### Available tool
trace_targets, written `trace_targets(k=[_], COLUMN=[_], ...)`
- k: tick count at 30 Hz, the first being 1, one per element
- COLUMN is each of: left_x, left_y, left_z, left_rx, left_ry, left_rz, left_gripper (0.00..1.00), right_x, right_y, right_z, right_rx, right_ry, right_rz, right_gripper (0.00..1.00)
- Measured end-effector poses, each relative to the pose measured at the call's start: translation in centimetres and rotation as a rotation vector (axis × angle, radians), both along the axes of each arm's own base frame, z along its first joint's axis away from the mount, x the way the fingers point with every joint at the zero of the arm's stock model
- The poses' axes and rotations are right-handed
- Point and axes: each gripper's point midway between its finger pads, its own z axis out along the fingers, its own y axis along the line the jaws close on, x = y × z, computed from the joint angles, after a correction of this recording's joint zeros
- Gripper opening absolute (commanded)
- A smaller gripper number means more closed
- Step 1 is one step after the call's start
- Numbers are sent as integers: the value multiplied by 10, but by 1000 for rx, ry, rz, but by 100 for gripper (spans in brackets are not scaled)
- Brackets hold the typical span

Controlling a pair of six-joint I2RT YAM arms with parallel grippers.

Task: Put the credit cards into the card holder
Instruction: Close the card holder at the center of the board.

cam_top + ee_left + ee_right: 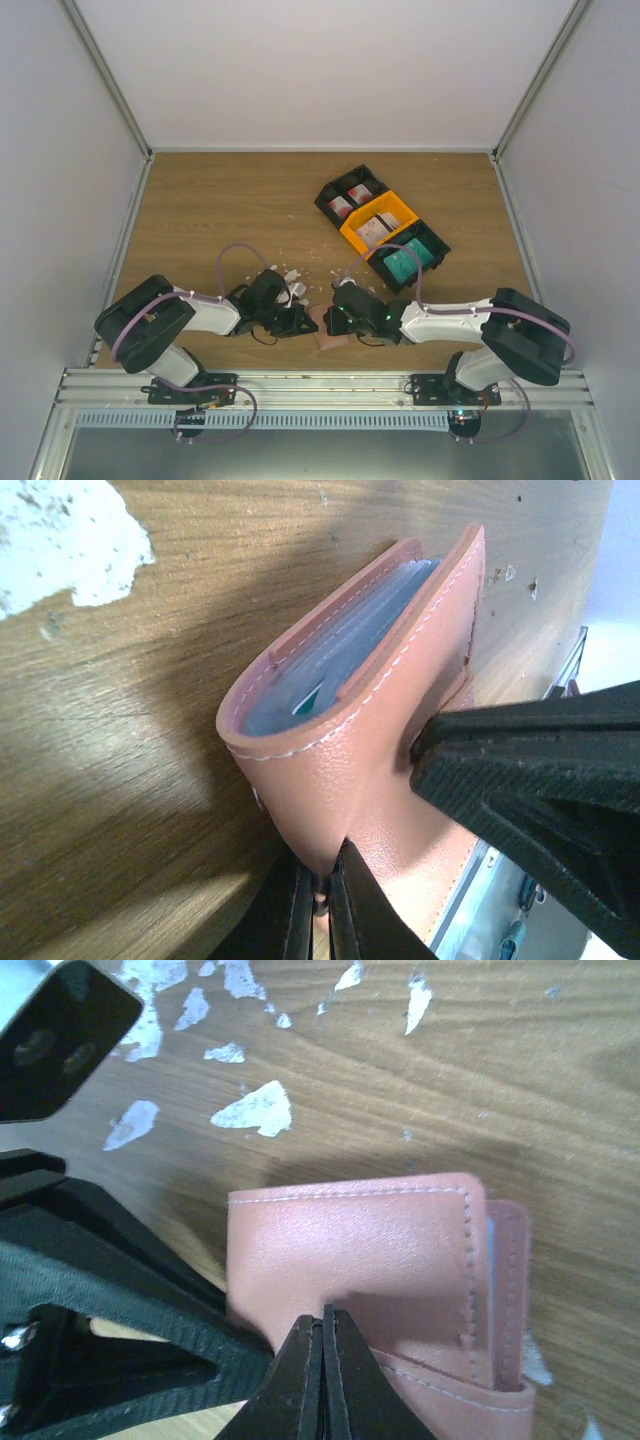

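The salmon-pink card holder (pixel 330 335) lies near the table's front edge between my two grippers. In the left wrist view it (pixel 350 730) stands partly open, with clear sleeves and a teal-green card corner (pixel 310 698) inside. My left gripper (pixel 322 905) is shut on its lower leather edge. My right gripper (pixel 323 1328) is shut, its tips against the face of the top cover (pixel 350 1240). More credit cards lie in the bins: teal-green ones (pixel 405 262) and white ones with red markings (pixel 350 200).
Two black bins (pixel 335 185) (pixel 435 240) and an orange bin (pixel 400 208) between them stand in a diagonal row at the back right. White crumbs (pixel 295 275) are scattered on the wood beyond the grippers. The metal rail (pixel 320 385) runs just in front of the card holder.
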Motion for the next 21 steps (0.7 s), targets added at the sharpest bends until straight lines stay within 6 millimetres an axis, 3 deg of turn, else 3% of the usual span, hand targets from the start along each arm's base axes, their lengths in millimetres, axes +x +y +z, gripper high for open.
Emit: trace_targets(k=[8,15,18,21], left_x=[-1,-3,-3,-2], left_y=[-3,-7,-8,-8], left_z=[-1,0,0,0], left_rx=[-14,-23,-21,-15], left_ry=[18,17,16,16], left_rz=[-21,-42,-44,-47], left_gripper=[0,0,1,2], right_x=[-26,-32,-33,-27], right_y=[6,-2,-4,3], right_z=[-4,-1,5,28], right_rx=[208,267,243,251], right_ry=[99,167,185,160], right_rz=[42,57,77,107], right_gripper=[1,2,16,28])
